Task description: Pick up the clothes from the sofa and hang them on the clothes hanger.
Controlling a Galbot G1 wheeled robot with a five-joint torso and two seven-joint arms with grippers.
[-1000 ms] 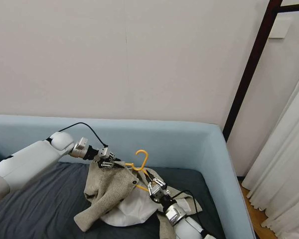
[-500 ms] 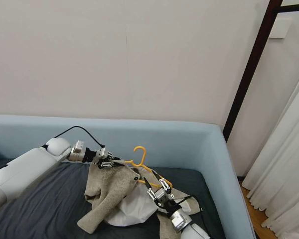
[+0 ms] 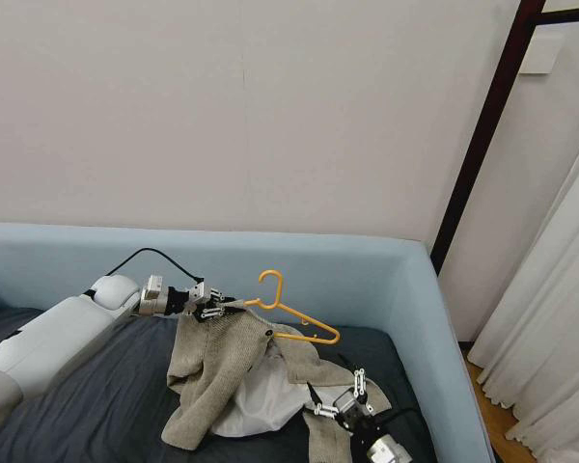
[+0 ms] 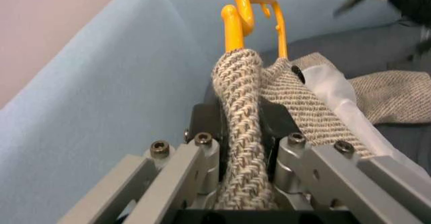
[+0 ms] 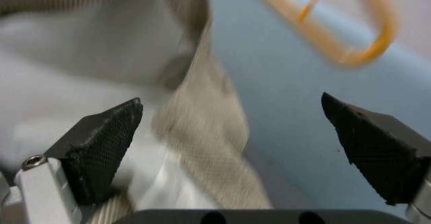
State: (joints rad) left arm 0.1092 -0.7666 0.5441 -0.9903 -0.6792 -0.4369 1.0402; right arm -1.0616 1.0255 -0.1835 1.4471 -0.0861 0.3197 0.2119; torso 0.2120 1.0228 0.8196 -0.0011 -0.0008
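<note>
Left gripper (image 3: 210,310) is clamped tight on a rolled fold of the beige knit garment (image 3: 217,371), right at the collar, and the left wrist view shows the weave squeezed between both fingers (image 4: 202,156). Just beyond that pinch, the orange hanger (image 3: 294,318) pokes its hook up, one arm jutting bare to the right while the rest sits under the cloth. The garment droops from the grip onto the dark seat, white lining showing. Right gripper (image 3: 340,397) hovers low by the garment's right edge, fingers spread wide and holding nothing. Around them are the pale blue sofa (image 3: 367,265), a plain wall (image 3: 270,116) and a curtain (image 3: 560,338).
</note>
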